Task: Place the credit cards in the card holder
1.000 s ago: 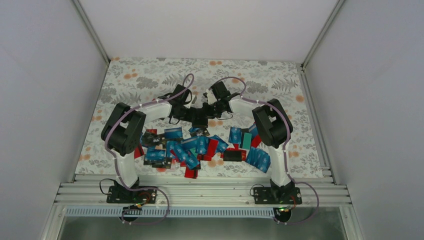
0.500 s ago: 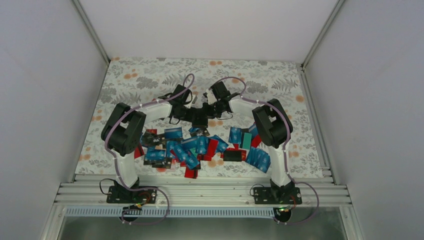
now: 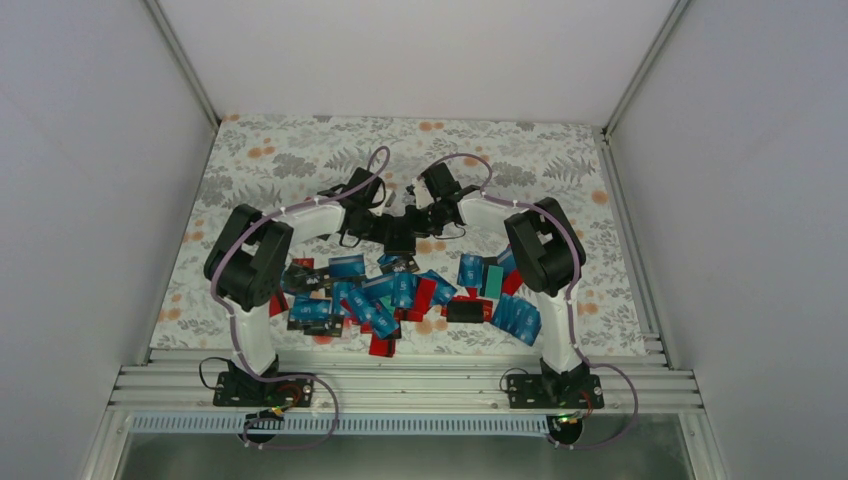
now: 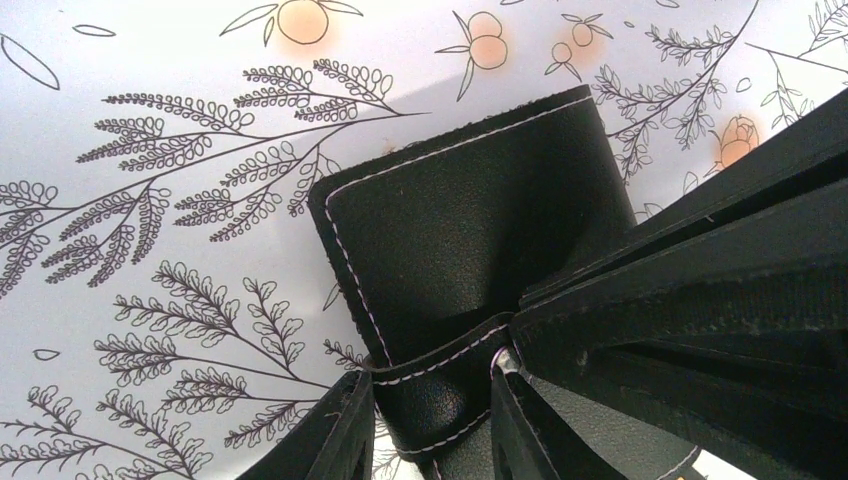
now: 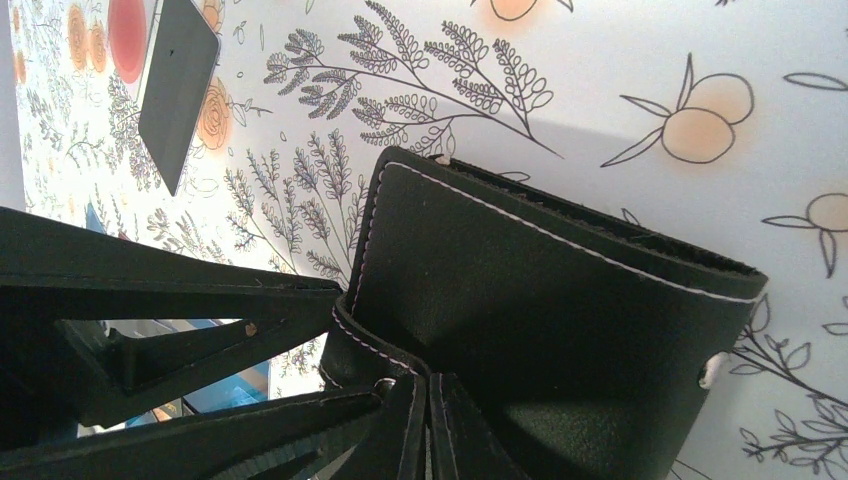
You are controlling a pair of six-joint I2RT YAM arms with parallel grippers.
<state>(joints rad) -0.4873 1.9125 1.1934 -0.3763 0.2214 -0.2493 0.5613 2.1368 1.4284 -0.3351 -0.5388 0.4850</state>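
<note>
The card holder is a black leather case with white stitching, held behind the pile between both grippers. In the left wrist view its strap sits between my left gripper's fingers, which touch it on both sides. My right gripper is shut at the end of the holder's strap, beside the snap. The credit cards, mostly blue with some red, lie heaped on the floral table nearer the arm bases. One dark card lies apart on the table. The holder's inside is hidden.
The right gripper's fingers fill the right side of the left wrist view. The left gripper's fingers cross the left of the right wrist view. White walls enclose the table on three sides, and a metal rail runs along the near edge.
The left arm has shifted very slightly. The card holder, the right arm and the card pile stay where they were.
</note>
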